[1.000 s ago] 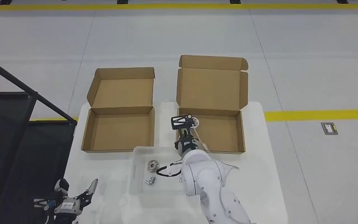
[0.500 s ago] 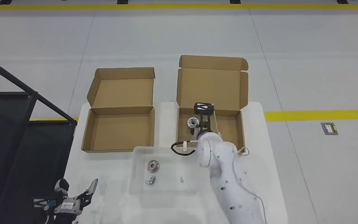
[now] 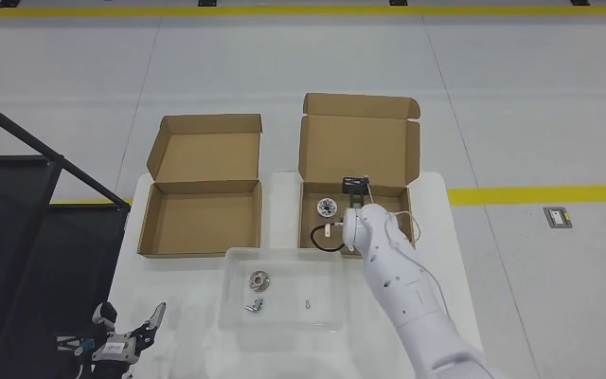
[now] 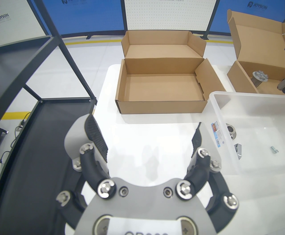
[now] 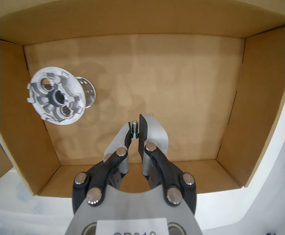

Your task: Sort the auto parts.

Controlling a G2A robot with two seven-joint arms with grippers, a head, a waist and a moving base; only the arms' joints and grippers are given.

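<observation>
A pale grey floor (image 3: 284, 76) carries yellow tape lines (image 3: 530, 195), one of which meets the right edge of the white table (image 3: 189, 284). A black metal rack (image 3: 38, 237) stands against the table's left edge. Beyond it, a white pegboard panel (image 4: 167, 13) stands before a blue wall (image 4: 93, 17).

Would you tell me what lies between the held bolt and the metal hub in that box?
Between bolt and hub, just bare cardboard floor of the box, per the right wrist view.

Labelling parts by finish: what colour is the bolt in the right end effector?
Silvery metal; the bolt shows best in the right wrist view.
</observation>
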